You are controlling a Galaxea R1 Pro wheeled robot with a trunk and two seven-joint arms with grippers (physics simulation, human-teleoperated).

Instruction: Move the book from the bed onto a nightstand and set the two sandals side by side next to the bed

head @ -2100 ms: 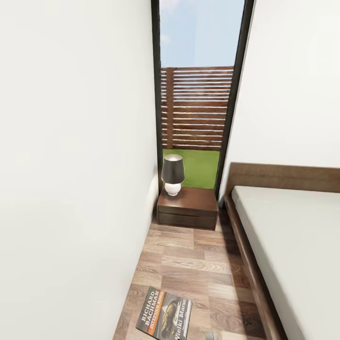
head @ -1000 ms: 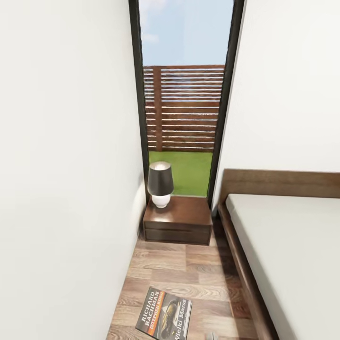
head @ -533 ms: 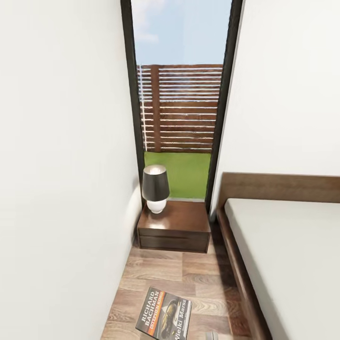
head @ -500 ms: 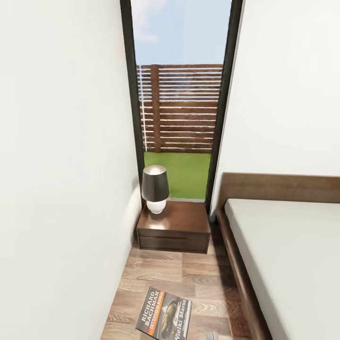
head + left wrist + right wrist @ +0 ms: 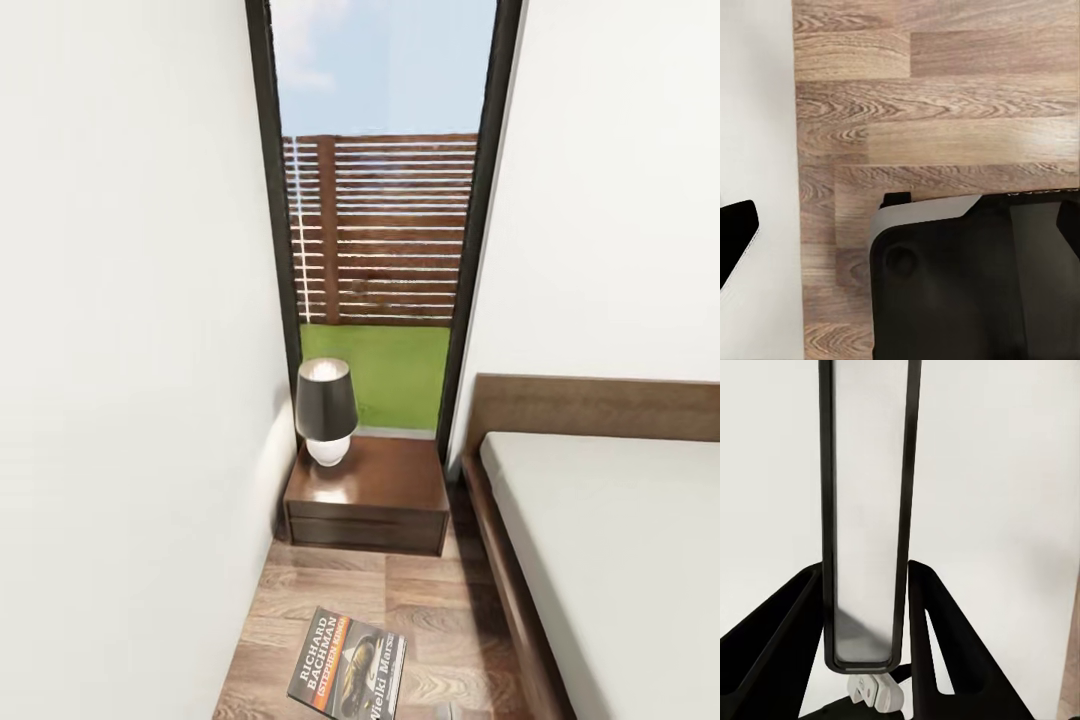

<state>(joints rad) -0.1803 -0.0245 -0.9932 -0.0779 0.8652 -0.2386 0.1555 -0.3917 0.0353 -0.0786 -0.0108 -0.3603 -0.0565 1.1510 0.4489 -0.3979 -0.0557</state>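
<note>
Inspector A: Right gripper [image 5: 866,645], jaws clamped on the book [image 5: 347,664] edgewise, held above the floor [image 5: 440,600], short of the nightstand [image 5: 368,494].

Inspector B: Left jaws: cannot tell. Bed [image 5: 610,560] at right.

A wood-plank floor [image 5: 420,590] is seen, on which the nightstand [image 5: 366,495] is set beside the bed [image 5: 600,540]. A lamp [image 5: 324,411] is stood on the nightstand's glossy top. The pale mattress is shown bare.

a bedroom: bed [image 5: 600,560]; nightstand [image 5: 367,498] (lamp [image 5: 324,410] on top)
</note>
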